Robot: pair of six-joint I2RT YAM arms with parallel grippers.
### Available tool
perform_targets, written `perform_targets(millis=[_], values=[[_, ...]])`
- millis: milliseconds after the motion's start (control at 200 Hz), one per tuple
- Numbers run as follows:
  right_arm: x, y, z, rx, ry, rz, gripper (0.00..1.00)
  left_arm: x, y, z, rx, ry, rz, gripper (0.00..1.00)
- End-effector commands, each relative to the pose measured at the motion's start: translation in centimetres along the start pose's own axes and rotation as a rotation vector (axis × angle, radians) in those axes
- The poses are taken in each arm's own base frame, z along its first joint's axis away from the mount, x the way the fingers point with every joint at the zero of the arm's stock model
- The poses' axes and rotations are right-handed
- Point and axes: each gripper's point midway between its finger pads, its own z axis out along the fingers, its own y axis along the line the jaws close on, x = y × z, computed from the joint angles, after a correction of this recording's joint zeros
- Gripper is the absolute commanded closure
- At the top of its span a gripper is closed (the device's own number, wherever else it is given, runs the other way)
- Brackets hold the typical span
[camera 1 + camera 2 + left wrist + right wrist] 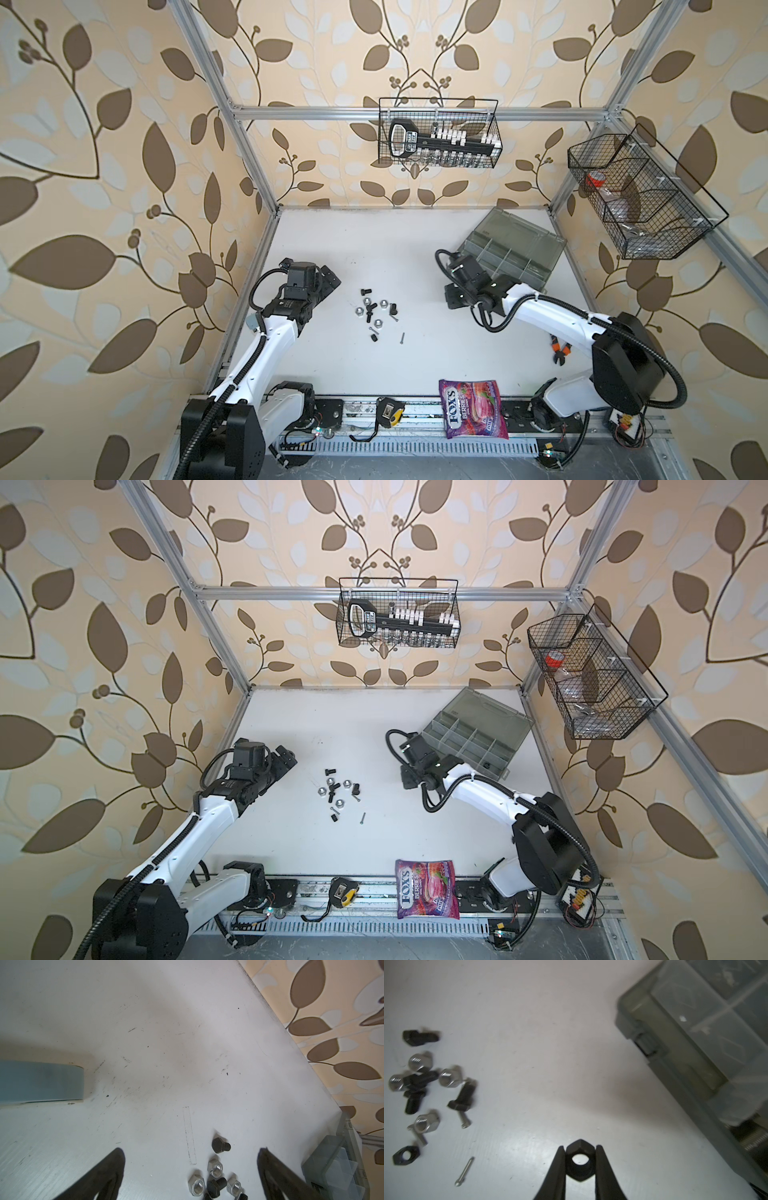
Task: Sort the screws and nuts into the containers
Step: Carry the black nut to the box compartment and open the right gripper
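A cluster of screws and nuts lies mid-table. It holds silver nuts, short black screws, a black nut and a thin screw. My right gripper is shut on a black nut, between the cluster and the grey organizer box, whose lid stands open. My left gripper is open and holds nothing, just left of the cluster.
Orange-handled pliers lie under my right arm. A candy bag and a tape measure sit at the front edge. Black wire baskets hang on the back wall and the right wall.
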Motion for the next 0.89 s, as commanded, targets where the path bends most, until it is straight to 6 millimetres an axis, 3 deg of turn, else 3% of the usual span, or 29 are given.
perform_targets(millis=[0, 175, 340, 540, 890], values=[[-0.4, -5.0, -0.5, 0.078, -0.028, 0.159, 0.98, -1.1, -0.9, -0.6, 0.018, -0.036, -0.002, 0.01], [-0.3, -12.8, -0.7, 0.186, -0.044, 0.373, 0.98, -1.1, -1.0, -0.5, 0.022, -0.032, -0.003, 0.01], [-0.3, -17.4, -0.9, 0.234, -0.066, 0.497, 0.98, -1.3, -1.4, -0.6, 0.031, -0.036, -0.001, 0.01], [-1.2, -20.5, -0.7, 0.294, -0.106, 0.55, 0.98, -1.2, -1.4, -0.6, 0.035, -0.03, -0.002, 0.01], [-2.1, -23.5, 0.7, 0.39, -0.116, 0.579, 0.98, -1.1, -1.4, -0.6, 0.04, -0.025, -0.004, 0.01]])
